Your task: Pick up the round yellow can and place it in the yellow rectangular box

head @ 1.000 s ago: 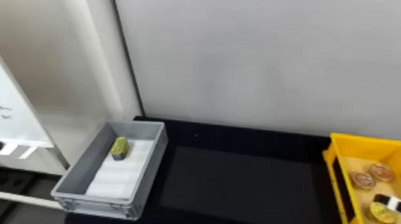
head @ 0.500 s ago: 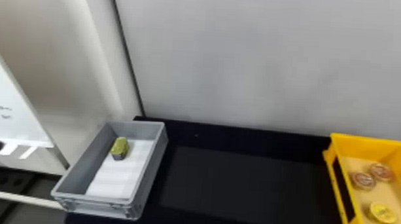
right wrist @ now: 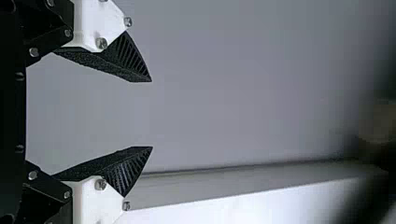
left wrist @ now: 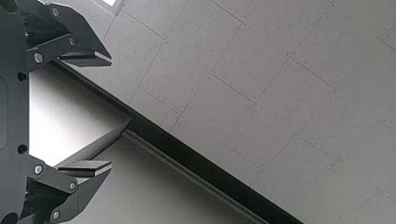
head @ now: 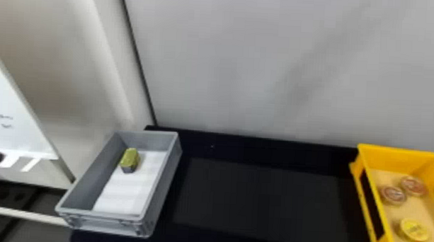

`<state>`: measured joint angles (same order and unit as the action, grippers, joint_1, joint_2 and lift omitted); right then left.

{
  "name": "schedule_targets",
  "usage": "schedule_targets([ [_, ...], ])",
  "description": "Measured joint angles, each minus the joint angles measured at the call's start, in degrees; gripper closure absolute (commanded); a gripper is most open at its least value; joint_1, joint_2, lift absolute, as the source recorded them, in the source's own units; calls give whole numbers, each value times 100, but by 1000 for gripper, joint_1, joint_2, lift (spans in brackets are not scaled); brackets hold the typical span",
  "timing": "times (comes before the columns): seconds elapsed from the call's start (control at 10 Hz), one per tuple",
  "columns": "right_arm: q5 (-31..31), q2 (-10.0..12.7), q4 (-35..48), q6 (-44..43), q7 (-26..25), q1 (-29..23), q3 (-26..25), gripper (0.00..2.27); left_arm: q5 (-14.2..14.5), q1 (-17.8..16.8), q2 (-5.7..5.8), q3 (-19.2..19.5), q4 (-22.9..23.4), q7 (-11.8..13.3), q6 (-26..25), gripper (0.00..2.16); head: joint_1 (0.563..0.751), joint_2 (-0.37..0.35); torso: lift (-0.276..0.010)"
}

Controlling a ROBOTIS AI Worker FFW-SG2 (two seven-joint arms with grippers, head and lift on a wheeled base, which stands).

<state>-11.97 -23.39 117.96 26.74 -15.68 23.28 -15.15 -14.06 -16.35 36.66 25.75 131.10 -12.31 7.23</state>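
In the head view the round yellow can [head: 414, 231] lies in the near part of the yellow rectangular box [head: 397, 152], on its tan bottom at the right. Two round reddish-brown cans, one of them the left can [head: 393, 195], lie farther back in that box. My right gripper [right wrist: 150, 114] is open in the right wrist view, nothing between its ribbed fingertips, with a plain grey surface behind it. In the left wrist view my left gripper [left wrist: 111, 113] stands open and holds nothing, with ceiling panels beyond it.
A grey box [head: 160, 183] with a white sheet and a yellow-green tin [head: 130, 160] stands at the left of the black table [head: 265, 203]. A grey wall [head: 265, 61] rises behind the table, and a whiteboard [head: 7, 111] is at the far left.
A gripper tip, white and black, was over the yellow can a second ago and has since left the head view. The yellow can stays in the yellow box.
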Motion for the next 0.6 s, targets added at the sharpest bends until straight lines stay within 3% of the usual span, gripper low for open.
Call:
schedule_targets([
  [0.2,341,-155,669,268,-182,672,368,391,0,19,20,15,12,1,-23,450,640,167,0],
  [0.4,840,-633,961,219,-1101,1318,1386,391,0,56,30,42,26,2,-29,450,640,167,0],
  [0.6,1077,-865,891,-72,-1306,1605,1827,391,0,96,30,79,30,0,-33,450,640,167,0],
])
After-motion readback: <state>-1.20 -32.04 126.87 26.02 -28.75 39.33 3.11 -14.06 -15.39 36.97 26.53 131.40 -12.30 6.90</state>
